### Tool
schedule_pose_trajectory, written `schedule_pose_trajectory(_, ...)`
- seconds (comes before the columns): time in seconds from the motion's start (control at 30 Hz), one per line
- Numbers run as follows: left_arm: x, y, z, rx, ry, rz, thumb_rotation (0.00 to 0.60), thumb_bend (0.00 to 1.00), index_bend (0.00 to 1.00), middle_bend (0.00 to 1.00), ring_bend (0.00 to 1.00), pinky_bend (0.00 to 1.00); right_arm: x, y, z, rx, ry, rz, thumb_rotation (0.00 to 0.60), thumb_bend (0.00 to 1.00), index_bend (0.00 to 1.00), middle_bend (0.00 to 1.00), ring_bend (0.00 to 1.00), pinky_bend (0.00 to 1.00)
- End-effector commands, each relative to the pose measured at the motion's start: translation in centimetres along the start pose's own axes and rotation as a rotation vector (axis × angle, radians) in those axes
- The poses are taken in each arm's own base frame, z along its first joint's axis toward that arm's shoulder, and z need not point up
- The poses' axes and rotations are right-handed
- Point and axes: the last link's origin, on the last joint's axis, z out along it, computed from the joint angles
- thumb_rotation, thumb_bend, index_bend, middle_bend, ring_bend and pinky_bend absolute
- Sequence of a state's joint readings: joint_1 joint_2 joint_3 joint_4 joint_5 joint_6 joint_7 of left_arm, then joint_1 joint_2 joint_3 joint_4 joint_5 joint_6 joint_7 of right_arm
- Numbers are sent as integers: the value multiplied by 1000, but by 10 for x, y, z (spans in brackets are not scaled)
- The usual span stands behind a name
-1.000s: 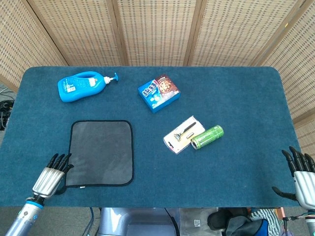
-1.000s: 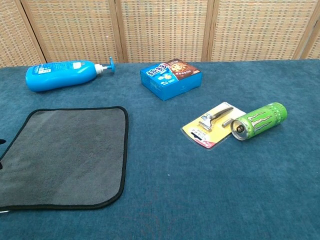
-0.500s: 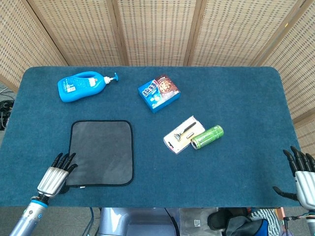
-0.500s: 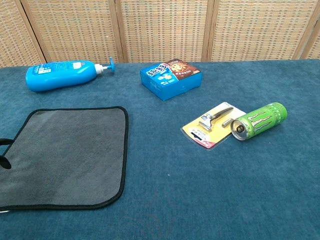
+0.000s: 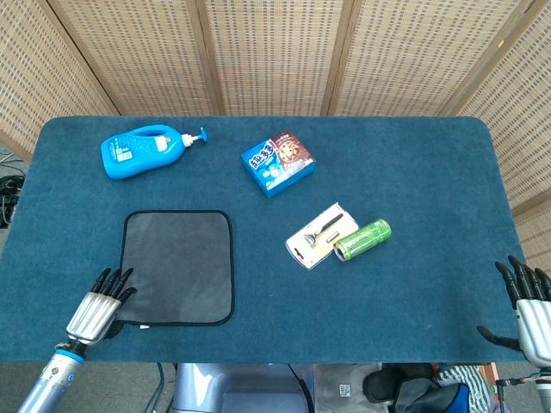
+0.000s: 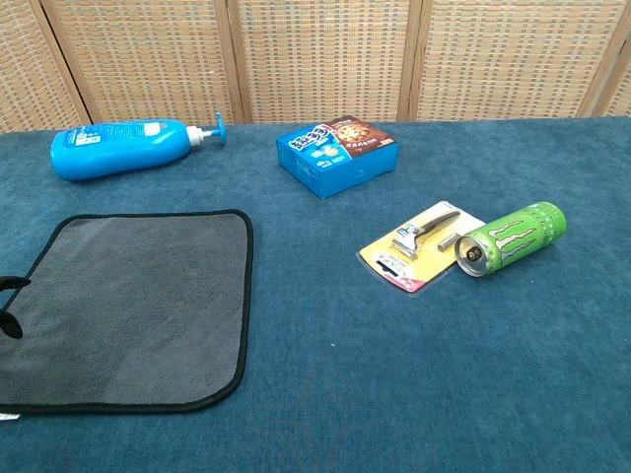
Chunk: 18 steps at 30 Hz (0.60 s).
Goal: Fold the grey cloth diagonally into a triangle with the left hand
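Lying flat and unfolded on the near left part of the blue table (image 5: 413, 163): the grey cloth (image 5: 178, 266), square, black-edged, all corners down. Just at its near left corner, the left hand (image 5: 97, 304), fingers extended and slightly apart, holding nothing, fingertips at or over the cloth's near left edge; cannot tell whether touching the fabric. In the chest view only dark fingertips (image 6: 10, 304) showing at the left edge of frame over the cloth's left border, rest of the hand cut off. Near the table's near right corner, off the edge, the right hand (image 5: 527, 308), fingers spread and raised, gripping nothing, well apart from everything on the table. Open felt all round the cloth: bare table to its right as far as the razor pack (image 5: 321, 235), and a clear strip between its far edge and the blue pump bottle (image 5: 144, 151) lying on its side toward the far left. Close to the table's near edge along the cloth's near hem. Further right and far, a blue snack box (image 5: 278, 163); beside the razor pack, touching or nearly so, a green can (image 5: 362, 239) on its side. A small white bit at the cloth's near hem, too small to make out.
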<state>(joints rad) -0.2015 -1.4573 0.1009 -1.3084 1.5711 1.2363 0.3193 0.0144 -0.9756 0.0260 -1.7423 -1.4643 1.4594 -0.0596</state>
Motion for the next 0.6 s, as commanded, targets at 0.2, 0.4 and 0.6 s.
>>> schedule_pose_trajectory(0.2, 1, 2, 1, -8, 4, -8, 600, 315, 327, 0, 0, 0, 0, 0, 0, 1, 1, 1, 600, 0, 0, 0, 0, 0)
schedule_pose_trajectory(0.4, 4, 3, 0, -15, 22, -25, 600, 315, 498, 0, 0, 0, 0, 0, 0, 0, 2, 2, 600, 0, 0, 0, 0, 0)
schedule_pose_trajectory(0.6, 5, -1, 0, -10, 23, -22, 600, 315, 522, 0, 0, 0, 1, 0, 0, -2, 2, 3, 600, 0, 0, 0, 0, 0)
